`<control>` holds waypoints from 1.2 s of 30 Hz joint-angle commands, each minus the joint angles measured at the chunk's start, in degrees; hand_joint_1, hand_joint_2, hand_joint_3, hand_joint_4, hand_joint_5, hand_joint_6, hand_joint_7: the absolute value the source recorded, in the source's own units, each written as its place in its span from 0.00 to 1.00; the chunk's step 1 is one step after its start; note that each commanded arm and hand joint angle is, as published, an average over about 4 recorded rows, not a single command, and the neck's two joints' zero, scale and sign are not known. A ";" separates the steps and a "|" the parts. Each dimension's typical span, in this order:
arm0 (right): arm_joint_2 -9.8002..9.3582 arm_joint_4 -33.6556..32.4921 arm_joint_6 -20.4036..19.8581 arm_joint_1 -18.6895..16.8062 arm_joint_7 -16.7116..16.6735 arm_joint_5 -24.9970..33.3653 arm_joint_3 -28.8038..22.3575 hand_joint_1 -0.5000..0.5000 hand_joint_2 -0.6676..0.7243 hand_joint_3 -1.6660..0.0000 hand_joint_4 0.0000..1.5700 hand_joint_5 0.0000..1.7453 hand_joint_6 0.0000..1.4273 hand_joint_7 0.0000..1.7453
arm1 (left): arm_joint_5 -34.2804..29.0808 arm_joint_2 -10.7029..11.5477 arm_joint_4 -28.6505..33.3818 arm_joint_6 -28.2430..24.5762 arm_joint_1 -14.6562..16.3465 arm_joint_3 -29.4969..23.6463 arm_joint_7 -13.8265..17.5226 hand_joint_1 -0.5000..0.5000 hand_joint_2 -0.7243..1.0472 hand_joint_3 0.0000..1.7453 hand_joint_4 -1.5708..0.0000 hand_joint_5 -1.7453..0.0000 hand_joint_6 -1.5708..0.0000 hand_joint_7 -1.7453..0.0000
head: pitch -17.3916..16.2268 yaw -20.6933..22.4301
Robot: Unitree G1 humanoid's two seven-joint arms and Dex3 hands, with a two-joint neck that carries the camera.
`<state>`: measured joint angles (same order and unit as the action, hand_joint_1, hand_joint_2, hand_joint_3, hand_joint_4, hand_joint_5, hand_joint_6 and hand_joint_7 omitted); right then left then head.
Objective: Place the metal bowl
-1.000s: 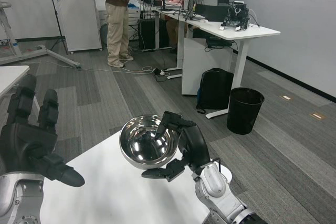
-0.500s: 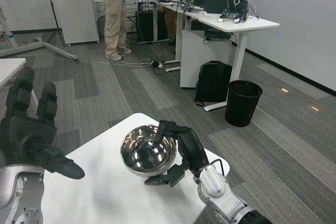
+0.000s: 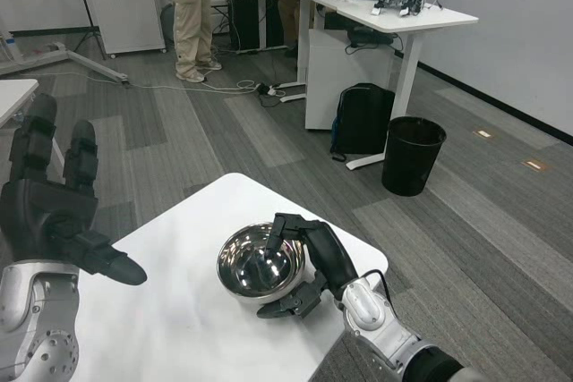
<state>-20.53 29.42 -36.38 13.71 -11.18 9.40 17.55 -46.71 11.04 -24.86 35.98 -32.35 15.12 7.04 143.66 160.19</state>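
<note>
1 white table (image 3: 179, 310) stands on grey striped carpet (image 3: 269, 131).

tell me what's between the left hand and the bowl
Only bare white table lies between the left hand and the bowl, as the head view shows.

One metal bowl (image 3: 261, 263) (two hands (image 3: 309, 261)).
</note>
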 commanded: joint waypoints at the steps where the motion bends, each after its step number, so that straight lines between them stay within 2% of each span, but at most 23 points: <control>1: -0.26 0.78 -0.01 -0.27 0.51 0.44 0.95 0.67 0.18 0.43 0.73 0.83 0.52 0.84 | -0.14 -0.14 -0.41 0.67 -0.60 0.00 0.21 0.00 0.05 0.01 0.93 1.00 0.98 0.80 | -0.91 0.32; 6: -0.30 1.13 0.39 -0.27 1.25 0.40 1.30 0.67 0.18 0.37 0.68 0.87 0.46 0.84 | -0.14 -0.05 -0.36 0.67 -0.52 0.00 0.16 0.00 0.05 0.00 0.93 1.00 0.98 0.80 | -1.85 0.51; 9: -0.30 1.04 0.89 -0.62 1.82 0.42 1.33 0.62 0.15 0.29 0.61 0.90 0.42 0.85 | -0.21 -0.03 -0.36 0.67 -0.43 0.00 0.16 0.00 0.05 0.01 0.93 1.00 0.98 0.80 | -2.38 0.66; 11: -0.30 0.82 1.35 -0.97 2.37 0.44 1.26 0.57 0.14 0.25 0.56 0.93 0.36 0.87 | -0.25 0.04 -0.36 0.67 -0.34 0.00 0.18 0.00 0.05 0.01 0.93 1.00 0.98 0.80 | -2.81 0.74; 13: -0.30 0.56 1.68 -1.30 3.05 0.44 1.19 0.50 0.16 0.24 0.48 0.94 0.26 0.88 | -0.32 0.11 -0.36 0.67 -0.28 -0.02 0.21 0.00 0.05 0.00 0.93 1.00 0.98 0.80 | -3.08 0.83; 16: -0.34 0.07 1.84 -1.85 3.89 0.44 1.13 0.41 0.18 0.30 0.35 0.94 0.11 0.90 | -0.45 0.17 -0.36 0.67 -0.25 -0.04 0.21 0.00 0.05 0.00 0.93 1.00 0.98 0.80 | -3.55 0.96; 18: -0.48 -0.32 1.84 -2.29 4.29 0.44 1.00 0.33 0.20 0.38 0.26 0.89 0.04 0.90 | -0.49 0.26 -0.36 0.67 -0.25 -0.04 0.21 0.00 0.05 0.03 0.93 1.00 0.98 0.80 | -3.83 1.04; 19: -0.54 -0.48 1.84 -2.44 4.46 0.42 0.89 0.29 0.23 0.44 0.22 0.76 0.03 0.85 | -0.49 0.28 -0.36 0.67 -0.23 -0.06 0.21 0.00 0.05 0.03 0.93 1.00 0.98 0.80 | -3.96 1.12; 22: -0.65 -0.89 1.84 -2.77 4.99 0.40 0.47 0.18 0.27 0.60 0.12 0.35 0.00 0.60 | -0.53 0.30 -0.36 0.67 -0.17 -0.09 0.21 0.00 0.05 0.00 0.93 1.00 0.98 0.80 | -4.28 1.37; 23: -0.65 -1.05 1.84 -2.84 5.14 0.42 0.27 0.16 0.28 0.63 0.10 0.25 0.00 0.52 | -0.58 0.30 -0.36 0.67 -0.17 -0.11 0.18 0.00 0.05 0.00 0.93 1.00 0.98 0.80 | -4.37 1.42; 26: -0.65 -1.51 1.79 -3.12 5.60 0.49 -0.28 0.12 0.34 0.74 0.05 0.03 0.00 0.38 | -0.71 0.35 -0.36 0.67 -0.17 -0.17 0.16 0.00 0.05 0.00 0.93 1.00 0.98 0.80 | -4.72 1.59; 28: -0.65 -1.69 1.62 -3.30 6.22 0.58 -0.50 0.10 0.41 0.81 0.02 0.00 0.00 0.32 | -0.75 0.39 -0.36 0.67 -0.17 -0.17 0.16 0.00 0.05 0.00 0.93 1.00 0.98 0.80 | -5.02 1.74; 30: -0.70 -1.73 1.31 -3.34 6.79 0.66 -0.76 0.06 0.53 0.88 0.00 0.00 0.00 0.26 | -0.80 0.39 -0.36 0.67 -0.17 -0.22 0.16 0.00 0.05 0.01 0.93 1.00 0.98 0.80 | -5.28 1.92; 32: -0.74 -1.73 0.96 -3.39 7.14 0.75 -1.07 0.04 0.65 0.92 0.00 0.00 0.00 0.22 | -0.89 0.39 -0.41 0.67 -0.17 -0.22 0.16 0.00 0.05 0.03 0.93 1.00 0.98 0.80 | -5.49 2.15; 36: -0.74 -1.77 0.21 -3.56 7.32 1.01 -1.64 0.04 0.77 0.95 0.00 0.00 0.00 0.13 | -1.02 0.39 -0.71 0.71 -0.25 -0.17 0.16 0.00 0.05 0.00 0.93 1.00 0.98 0.80 | -6.07 2.55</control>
<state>-20.78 28.31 -35.16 11.12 -3.94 9.67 16.74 -47.28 11.22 -24.91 35.98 -32.35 15.11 7.06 137.74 162.65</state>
